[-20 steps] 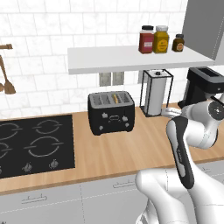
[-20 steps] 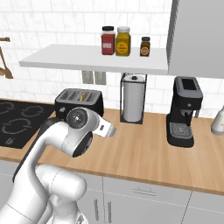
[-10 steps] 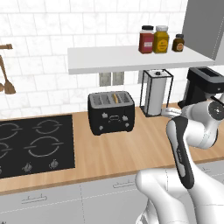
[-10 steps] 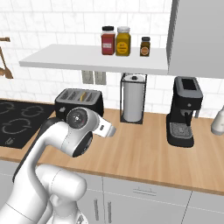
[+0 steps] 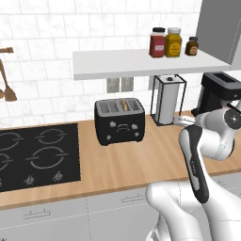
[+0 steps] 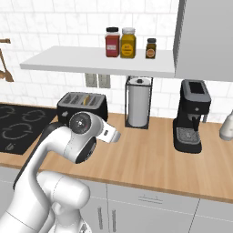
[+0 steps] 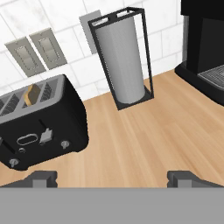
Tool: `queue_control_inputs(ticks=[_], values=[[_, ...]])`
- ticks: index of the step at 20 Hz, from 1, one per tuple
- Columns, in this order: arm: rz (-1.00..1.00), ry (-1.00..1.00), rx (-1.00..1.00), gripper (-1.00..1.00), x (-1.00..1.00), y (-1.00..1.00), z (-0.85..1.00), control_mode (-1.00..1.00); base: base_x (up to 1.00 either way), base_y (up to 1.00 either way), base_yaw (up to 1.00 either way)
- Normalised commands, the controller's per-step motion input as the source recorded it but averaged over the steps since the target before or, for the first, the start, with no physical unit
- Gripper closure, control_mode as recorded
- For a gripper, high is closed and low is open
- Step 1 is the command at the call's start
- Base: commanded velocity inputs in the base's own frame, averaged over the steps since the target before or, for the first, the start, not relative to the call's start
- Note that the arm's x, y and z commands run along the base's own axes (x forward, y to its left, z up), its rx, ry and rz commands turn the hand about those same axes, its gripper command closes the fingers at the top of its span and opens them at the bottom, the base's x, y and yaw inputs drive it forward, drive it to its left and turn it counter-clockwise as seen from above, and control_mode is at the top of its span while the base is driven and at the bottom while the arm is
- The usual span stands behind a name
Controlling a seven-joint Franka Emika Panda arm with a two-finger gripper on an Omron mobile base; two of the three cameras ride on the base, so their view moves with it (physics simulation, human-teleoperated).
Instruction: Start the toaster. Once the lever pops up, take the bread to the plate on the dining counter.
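Toaster (image 5: 119, 121) stands on the wood worktop (image 5: 141, 164) against the wall, between stovetop (image 5: 35, 153) and paper-towel holder (image 5: 167, 99). Bread (image 7: 32, 94) sits in a slot, tan edge showing. Tool (image 7: 113, 178) hangs open and empty, well short of the toaster. Toaster has already been started and its lever is coming back up: next, wait for the lever to pop up fully, then take the bread out.

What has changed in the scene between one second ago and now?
The toaster's right lever has risen a little. The arm holds the same pose, the gripper is open and empty, and the bread sits a little higher in the toaster than before.
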Motion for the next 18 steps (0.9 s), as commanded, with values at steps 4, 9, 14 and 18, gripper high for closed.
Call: queue_control_inputs(ticks=[4, 9, 14, 18], values=[[0.0, 0.0, 0.0, -1.0, 0.0, 0.0, 0.0, -1.0, 0.0, 0.0, 0.0], [0.0, 0.0, 0.0, -1.0, 0.0, 0.0, 0.0, -1.0, 0.0, 0.0, 0.0], [0.0, 0.0, 0.0, -1.0, 0.0, 0.0, 0.0, -1.0, 0.0, 0.0, 0.0], [0.0, 0.0, 0.0, -1.0, 0.0, 0.0, 0.0, -1.0, 0.0, 0.0, 0.0]])
